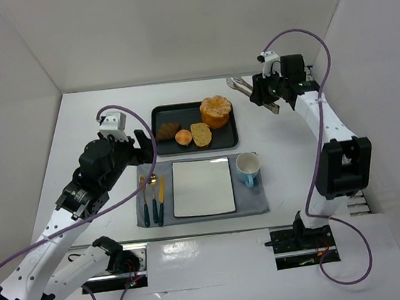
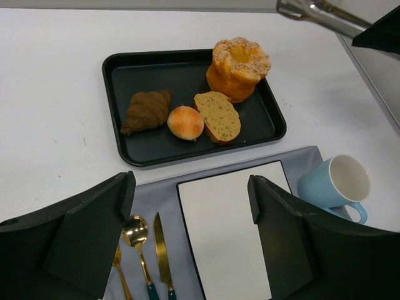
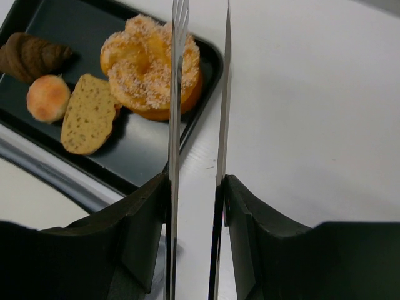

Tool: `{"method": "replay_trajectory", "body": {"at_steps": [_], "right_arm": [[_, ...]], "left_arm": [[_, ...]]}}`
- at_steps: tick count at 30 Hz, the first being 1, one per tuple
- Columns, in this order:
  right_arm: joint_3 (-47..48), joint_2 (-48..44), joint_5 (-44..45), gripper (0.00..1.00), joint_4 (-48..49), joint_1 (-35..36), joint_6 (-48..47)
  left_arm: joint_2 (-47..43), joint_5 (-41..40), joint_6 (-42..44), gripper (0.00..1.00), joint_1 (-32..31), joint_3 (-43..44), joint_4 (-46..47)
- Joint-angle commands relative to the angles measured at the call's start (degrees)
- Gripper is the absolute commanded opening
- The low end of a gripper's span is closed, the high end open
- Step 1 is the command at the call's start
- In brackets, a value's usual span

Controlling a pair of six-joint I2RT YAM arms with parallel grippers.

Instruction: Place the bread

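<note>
The bread, a puffy golden-orange loaf with a pale sugary top, sits in the far right corner of the black tray. My right gripper is shut on a pair of metal tongs, whose arms stand apart. The tongs hang right of the tray with their tips pointing toward the loaf; in the right wrist view one arm crosses in front of it. My left gripper is open and holds nothing, hovering by the left edge of the tray.
The tray also holds a dark croissant, a small round bun and a tan bread slice. On the grey placemat lie a white square plate, a blue cup and gold cutlery.
</note>
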Motion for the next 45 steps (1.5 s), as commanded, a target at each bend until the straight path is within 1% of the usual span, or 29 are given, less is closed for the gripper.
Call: {"method": "replay_trajectory", "body": {"at_steps": [1, 4, 10, 19, 26, 36, 45], "right_arm": [[5.20, 4.35, -7.19, 0.49, -3.47, -0.11, 1.79], [7.75, 7.52, -9.56, 0.49, -4.18, -0.11, 3.28], [9.69, 9.98, -13.17, 0.49, -5.32, -0.11, 5.05], [8.55, 10.52, -13.18, 0.50, -6.38, -0.11, 6.62], [6.89, 10.52, -11.95, 0.52, -6.91, -0.11, 7.76], [4.42, 7.80, -6.77, 0.52, -7.96, -0.11, 8.83], [3.80, 7.27, -5.71, 0.54, -9.89, -0.11, 9.88]], "left_arm": [[-0.11, -1.32, 1.47, 0.91, -0.17, 0.86, 2.52], [-0.11, -1.32, 1.47, 0.91, -0.17, 0.86, 2.52], [0.41, -1.32, 1.47, 0.91, -0.17, 0.86, 2.52], [0.41, -0.79, 1.47, 0.91, -0.17, 0.86, 2.52], [0.41, -0.79, 1.47, 0.91, -0.17, 0.86, 2.52], [-0.11, -0.27, 1.47, 0.91, -0.17, 0.86, 2.52], [-0.11, -0.27, 1.47, 0.91, -0.17, 0.86, 2.52]]}}
